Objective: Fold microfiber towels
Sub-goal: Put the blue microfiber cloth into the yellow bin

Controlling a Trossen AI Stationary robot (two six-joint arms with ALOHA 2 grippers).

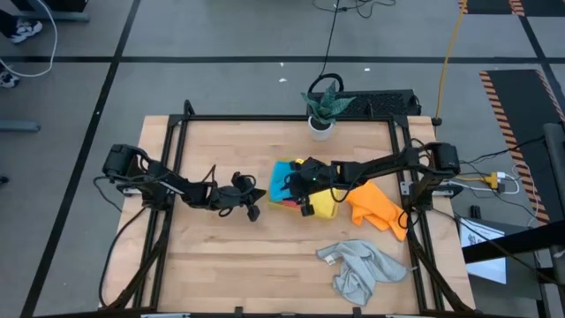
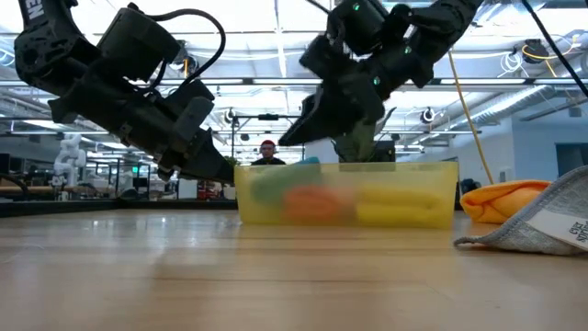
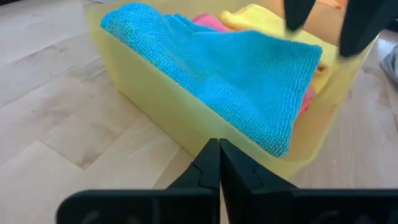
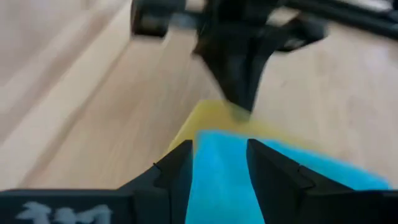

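Mid-table: yellow tray [image 1: 281, 205] w/ blue towel [image 3: 236, 74] draped on top at its left end, pink towel [image 3: 208, 22] under/behind it, yellow towel [image 1: 323, 205] at right end. Low view shows blurred green-blue, orange-pink and yellow lumps through tray wall; exact layering hard to tell.

Right gripper [image 1: 302, 187] over tray, just above blue towel; right wrist view shows fingers parted w/ blue cloth visible between them, looks below rather than pinched, so judged released, not holding. Blue towel's long axis runs roughly across tray length, directly under these jaws.

Left gripper [image 1: 249, 205] just left of tray on table side, fingertips pressed together, nothing held; tips aimed at tray's near wall.

Still unfolded, outside tray: orange towel [image 1: 378, 207] right of tray, crumpled, near right arm base side; grey towel [image 1: 360, 268] near-right, crumpled, tag showing in low view. Both lie right of tray, so right arm nearer for next pick; orange nearest to its jaws. Left arm well apart from both.

Potted plant [image 1: 321, 109] at far edge, not in play.
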